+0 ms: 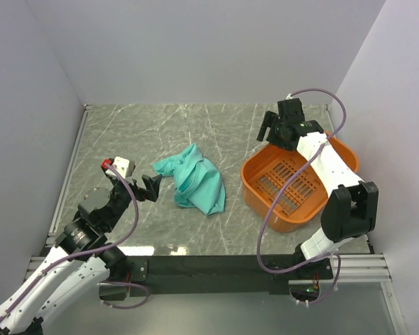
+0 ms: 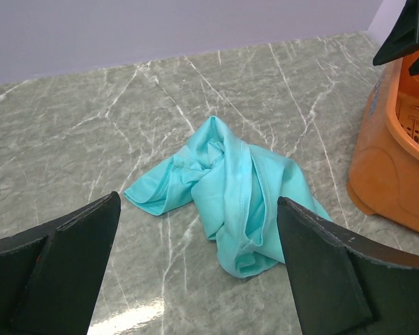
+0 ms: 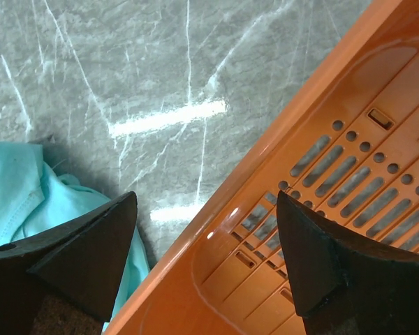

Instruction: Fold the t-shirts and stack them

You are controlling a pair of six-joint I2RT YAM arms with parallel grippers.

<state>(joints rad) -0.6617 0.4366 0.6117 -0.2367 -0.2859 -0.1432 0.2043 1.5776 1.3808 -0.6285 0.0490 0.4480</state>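
Observation:
One turquoise t-shirt [image 1: 195, 180] lies crumpled in a heap on the marble table, left of the basket. It shows in the left wrist view [image 2: 230, 188] and at the left edge of the right wrist view [image 3: 21, 195]. My left gripper [image 1: 153, 187] is open and empty, just left of the shirt, high over the table. My right gripper [image 1: 274, 129] is open and empty, held above the far left rim of the orange basket [image 1: 255, 192].
The orange plastic basket [image 3: 216, 251] with a slotted floor stands at the right of the table and holds nothing; its side shows in the left wrist view [image 2: 384, 167]. White walls close the table on the left, back and right.

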